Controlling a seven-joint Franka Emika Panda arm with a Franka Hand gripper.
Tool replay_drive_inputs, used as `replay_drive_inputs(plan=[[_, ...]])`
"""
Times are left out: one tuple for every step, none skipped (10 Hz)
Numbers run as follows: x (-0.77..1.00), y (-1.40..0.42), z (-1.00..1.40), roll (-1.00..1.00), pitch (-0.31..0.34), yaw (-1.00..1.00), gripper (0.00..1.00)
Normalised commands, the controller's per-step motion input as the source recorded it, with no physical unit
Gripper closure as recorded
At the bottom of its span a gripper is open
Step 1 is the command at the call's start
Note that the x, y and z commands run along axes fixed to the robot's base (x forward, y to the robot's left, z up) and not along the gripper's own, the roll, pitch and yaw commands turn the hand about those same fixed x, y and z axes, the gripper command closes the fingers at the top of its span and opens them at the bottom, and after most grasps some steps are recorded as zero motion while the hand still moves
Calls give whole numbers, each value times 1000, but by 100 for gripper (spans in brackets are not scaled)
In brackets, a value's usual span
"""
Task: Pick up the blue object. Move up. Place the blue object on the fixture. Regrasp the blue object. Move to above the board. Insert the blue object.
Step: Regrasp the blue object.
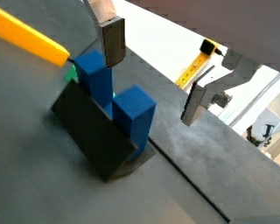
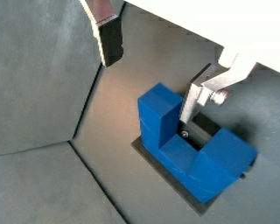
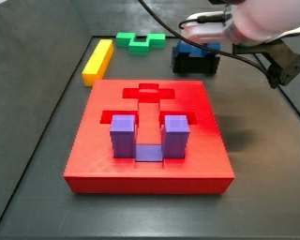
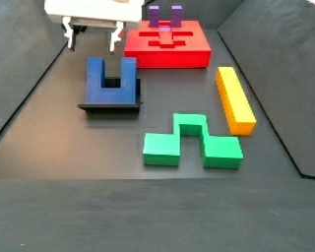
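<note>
Dark grey matte floor with raised black edges fills both side views. Blue object [image 4: 111,79] sits on the fixture [image 4: 110,104], left of centre in that side view; dark blue, glossy plastic, arch shape with two legs pointing up and a square gap between them. In a wrist view [image 2: 189,147] the legs look blocky, flat-topped, with the black bracket showing under and between them. Other wrist view [image 1: 116,101] shows it leaning against the fixture's black wall [image 1: 94,136].

Gripper [image 2: 149,66] hovers just above the block, jaws spread wide, nothing between them; one silver finger [image 2: 199,98] close to a leg, maybe touching, hard to tell. In a side view the gripper [image 4: 95,37] hangs at upper left, behind the block.

Board [image 3: 153,141], red slab, frame centre, cross recess, purple U-shaped block [image 3: 143,136] seated in it. Yellow bar [image 4: 234,98] and green block [image 4: 189,142] lie right and lower centre.
</note>
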Motion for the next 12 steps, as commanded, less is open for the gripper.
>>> replay_drive_inputs(plan=[[243, 300, -266, 0, 0, 46, 0], [146, 246, -337, 86, 49, 31, 0], [-29, 129, -420, 117, 57, 0, 0], [-206, 37, -391, 54, 51, 0, 0], [-169, 37, -340, 69, 57, -3, 0], [-51, 109, -149, 0, 17, -3, 0], [0, 274, 0, 0, 6, -43, 0], [0, 283, -43, 0, 57, -77, 0], [0, 140, -74, 0, 40, -40, 0], [20, 0, 0, 0, 0, 0, 0], [120, 0, 11, 0, 114, 0, 0], [449, 0, 317, 66, 406, 0, 0]])
